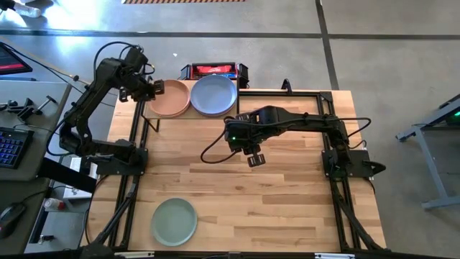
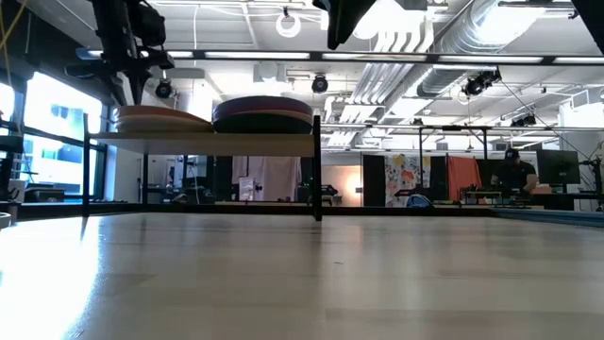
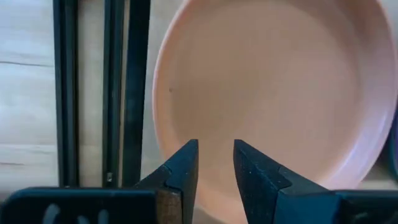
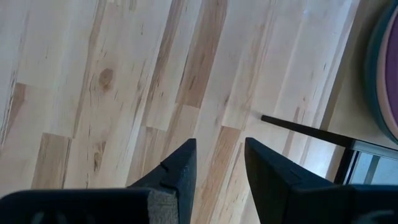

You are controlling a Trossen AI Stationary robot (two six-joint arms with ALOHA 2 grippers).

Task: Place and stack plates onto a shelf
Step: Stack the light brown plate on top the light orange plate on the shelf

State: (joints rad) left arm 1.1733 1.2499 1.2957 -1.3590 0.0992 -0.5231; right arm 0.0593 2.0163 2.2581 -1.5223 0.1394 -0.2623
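Note:
On the shelf at the table's far side stand two stacks of plates. A peach plate tops the left stack and a blue plate tops the right stack. My left gripper is open and points down over the peach plate's left part. A sage green plate lies flat on the tabletop near its front left. Over the middle of the table hangs my right gripper, open, with nothing between its fingers. My left gripper stands open above the peach plate just inside its left rim, its fingers pointing down. I cannot tell whether the fingertips touch the plate. The plate lies flat on its stack.
A red and black object sits behind the shelf. Black frame rails run along the table's far and side edges. Bare wood spreads between the shelf and the green plate. A keyboard lies on a side desk to the left.

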